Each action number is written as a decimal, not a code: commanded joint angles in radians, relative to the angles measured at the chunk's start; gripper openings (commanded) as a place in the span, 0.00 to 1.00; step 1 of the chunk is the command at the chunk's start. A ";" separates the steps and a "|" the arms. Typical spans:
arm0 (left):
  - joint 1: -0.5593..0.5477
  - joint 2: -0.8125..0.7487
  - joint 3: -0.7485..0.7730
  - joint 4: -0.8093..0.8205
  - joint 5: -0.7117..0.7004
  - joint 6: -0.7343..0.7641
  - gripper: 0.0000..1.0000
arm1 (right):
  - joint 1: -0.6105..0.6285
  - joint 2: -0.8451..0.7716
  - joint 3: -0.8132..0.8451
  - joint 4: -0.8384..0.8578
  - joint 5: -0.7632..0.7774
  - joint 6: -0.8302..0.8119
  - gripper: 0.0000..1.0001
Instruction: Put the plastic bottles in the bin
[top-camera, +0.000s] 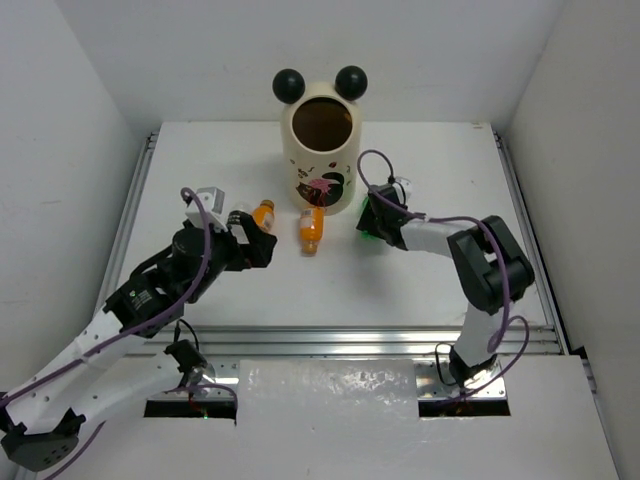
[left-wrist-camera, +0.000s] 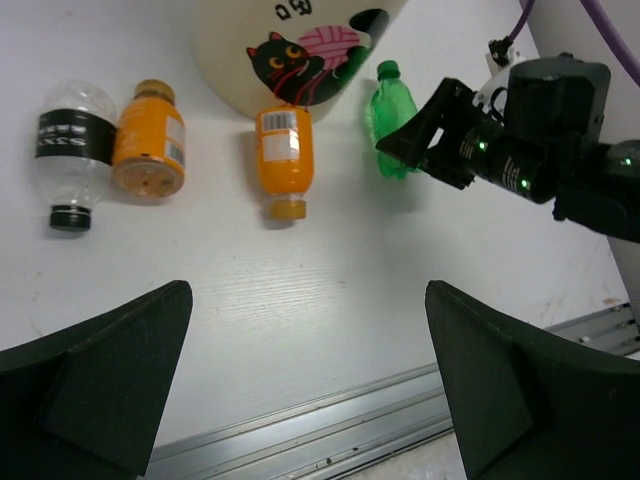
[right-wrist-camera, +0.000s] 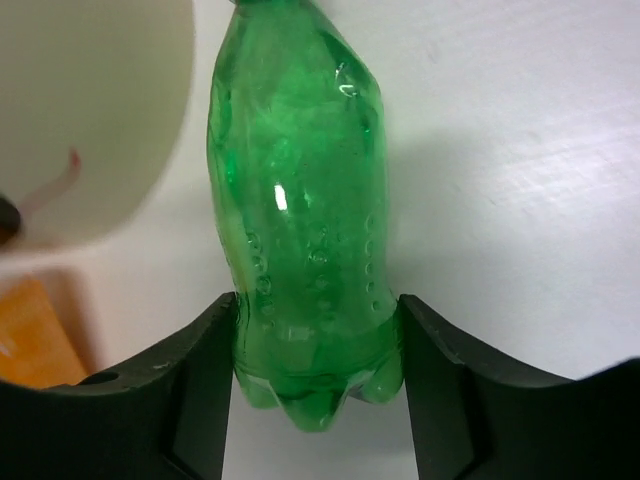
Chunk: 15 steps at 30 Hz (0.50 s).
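The cream bin (top-camera: 321, 150) with black ball ears stands upright at the back middle of the table. A green bottle (right-wrist-camera: 300, 200) lies on the table beside the bin's right side, and my right gripper (right-wrist-camera: 318, 305) is shut on its base, both fingers pressed against it. In the left wrist view the green bottle (left-wrist-camera: 393, 115) shows partly behind the right gripper (left-wrist-camera: 440, 135). An orange bottle (left-wrist-camera: 280, 150) lies against the bin's foot (left-wrist-camera: 240, 40). Another orange bottle (left-wrist-camera: 148, 140) and a clear bottle (left-wrist-camera: 72, 140) lie further left. My left gripper (left-wrist-camera: 308, 295) hovers open and holds nothing.
An aluminium rail (top-camera: 380, 340) runs along the table's near edge. White walls enclose the table on the left, right and back. A purple cable (top-camera: 375, 160) loops above the right arm beside the bin.
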 joint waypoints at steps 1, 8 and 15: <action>0.001 0.047 -0.010 0.111 0.110 -0.028 1.00 | 0.011 -0.174 -0.123 0.151 -0.031 -0.168 0.24; 0.001 0.160 -0.010 0.373 0.408 -0.094 1.00 | 0.134 -0.734 -0.641 0.545 -0.490 -0.539 0.22; -0.031 0.295 0.001 0.541 0.618 -0.163 1.00 | 0.163 -1.127 -0.731 0.521 -0.692 -0.482 0.22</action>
